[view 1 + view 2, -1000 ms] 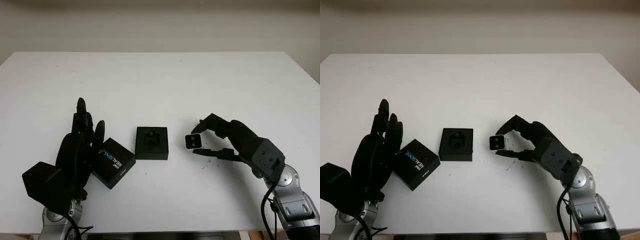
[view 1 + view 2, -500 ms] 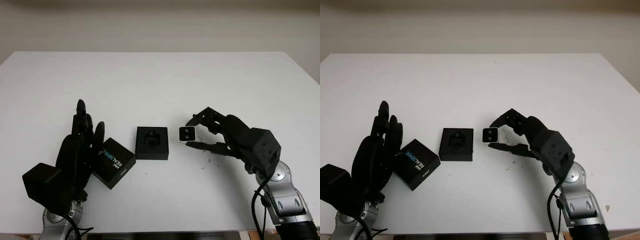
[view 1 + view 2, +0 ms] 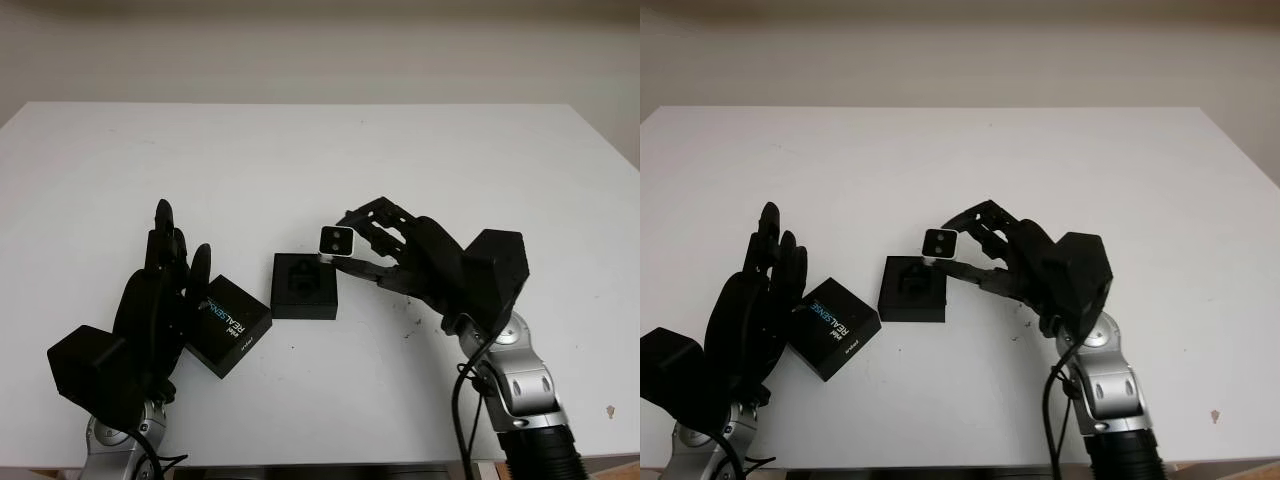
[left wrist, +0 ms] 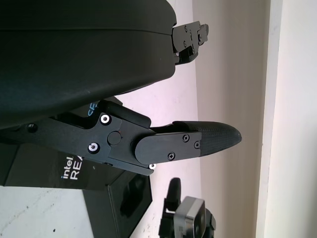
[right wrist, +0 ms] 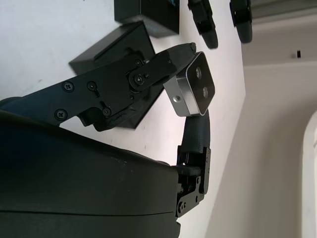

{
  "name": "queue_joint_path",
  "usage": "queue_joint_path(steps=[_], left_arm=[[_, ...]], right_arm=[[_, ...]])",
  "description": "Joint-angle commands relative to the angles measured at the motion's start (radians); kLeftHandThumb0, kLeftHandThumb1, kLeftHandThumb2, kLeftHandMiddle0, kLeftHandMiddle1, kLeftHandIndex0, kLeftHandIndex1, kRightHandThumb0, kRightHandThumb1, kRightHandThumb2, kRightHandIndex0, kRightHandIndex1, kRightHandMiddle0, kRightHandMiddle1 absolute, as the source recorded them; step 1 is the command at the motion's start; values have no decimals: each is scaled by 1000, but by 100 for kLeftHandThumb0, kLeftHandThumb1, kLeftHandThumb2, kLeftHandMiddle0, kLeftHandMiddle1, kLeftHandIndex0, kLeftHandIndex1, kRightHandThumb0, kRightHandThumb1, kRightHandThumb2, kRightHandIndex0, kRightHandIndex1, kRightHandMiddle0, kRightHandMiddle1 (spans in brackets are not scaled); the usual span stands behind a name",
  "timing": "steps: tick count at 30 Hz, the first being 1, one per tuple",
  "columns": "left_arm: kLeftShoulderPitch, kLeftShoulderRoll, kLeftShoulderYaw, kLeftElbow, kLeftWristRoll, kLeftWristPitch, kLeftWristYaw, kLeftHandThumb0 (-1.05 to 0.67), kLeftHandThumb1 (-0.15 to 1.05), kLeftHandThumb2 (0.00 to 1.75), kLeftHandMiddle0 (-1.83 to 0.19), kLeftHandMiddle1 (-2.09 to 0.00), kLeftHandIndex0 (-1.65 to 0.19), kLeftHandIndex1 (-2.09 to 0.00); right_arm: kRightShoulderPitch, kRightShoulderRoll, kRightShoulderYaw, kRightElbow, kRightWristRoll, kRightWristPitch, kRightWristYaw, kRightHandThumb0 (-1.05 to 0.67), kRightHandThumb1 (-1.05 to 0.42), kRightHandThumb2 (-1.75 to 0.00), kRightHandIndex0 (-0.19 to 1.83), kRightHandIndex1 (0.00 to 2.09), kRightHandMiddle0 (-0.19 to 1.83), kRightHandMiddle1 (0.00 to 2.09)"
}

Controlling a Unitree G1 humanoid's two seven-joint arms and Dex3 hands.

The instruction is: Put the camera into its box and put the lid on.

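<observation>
Progress: midway | right hand pinches small silver square camera just over far right edge of open black foam-lined box, not seated | black printed lid on white bench beside open left hand | lidding remains

Soft even light, faint shadows, sharp

Lid lies left of the box; camera — in the right hand — above the box's right edge.
</observation>
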Motion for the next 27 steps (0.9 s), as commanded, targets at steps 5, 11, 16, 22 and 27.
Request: queue_joint_path(steps=[5,11,16,22,27], left_arm=[[5,-3,-2,-11,-1,-1,1,-73,105,48,19,-3,19,-3],[4,-4,-3,-12,-1,6,3,-74,105,48,19,-3,19,-4],[3,-6,-2,-9,-8,0,-1,-75,105,47,19,-4,19,-4],[3,-4,-3,-7,-2,-1,2,-74,105,47,19,-4,19,-4],[3,-4,-5,-7,-1,5,4,-75,105,47,19,-5,18,-5]], right_arm=[[-33,20,22,50,-6,15,-2,-43,-95,-5,20,3,27,171],[-59,28,29,120,-13,-9,-1,-47,-94,-5,21,4,30,171],[-72,28,34,145,-24,-12,-1,-45,-93,-5,22,5,31,167],[-79,25,27,181,-30,-38,2,-43,-93,-5,21,4,31,163],[-85,28,28,208,-37,-48,-3,-44,-93,-5,21,5,31,162]])
